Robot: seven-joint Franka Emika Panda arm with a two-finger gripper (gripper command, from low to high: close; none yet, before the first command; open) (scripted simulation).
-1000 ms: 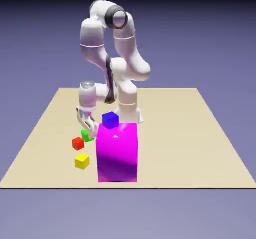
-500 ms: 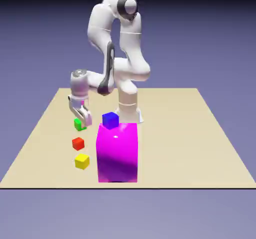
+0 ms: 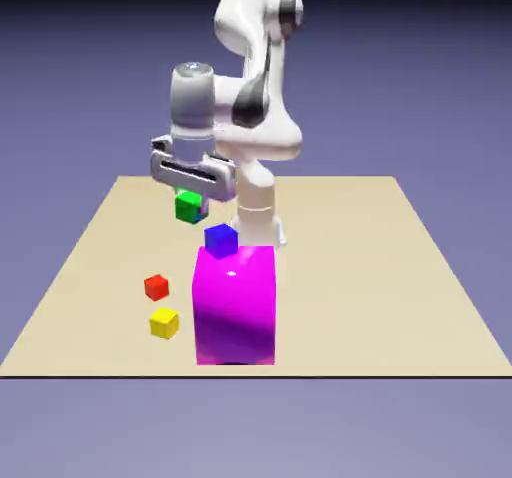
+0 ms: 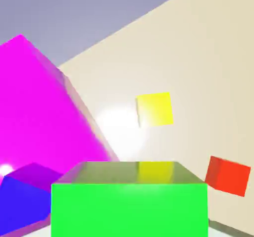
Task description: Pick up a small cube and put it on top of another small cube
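Pincer [image 3: 190,198] risen off table, gripping bright green cube [image 4: 129,201]

Green cube [image 3: 189,206], magenta block [image 3: 236,302]

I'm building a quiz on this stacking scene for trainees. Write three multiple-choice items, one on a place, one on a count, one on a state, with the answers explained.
1. Where does the small blue cube sit?
A. on the beige table beside the red cube
B. on top of the large magenta block
C. between the gripper's fingers

2. How many small cubes rest directly on the beige table?
A. two
B. three
C. four

3. What is the state of the small bright green cube?
A. lying on the table
B. stacked on the yellow cube
C. held in the air by the gripper

Answers:
1. B, since the exterior view shows it on the block's top face.
2. A, since only the small red cube and the small yellow cube lie there.
3. C, since it hangs under the hand, clear of the table.
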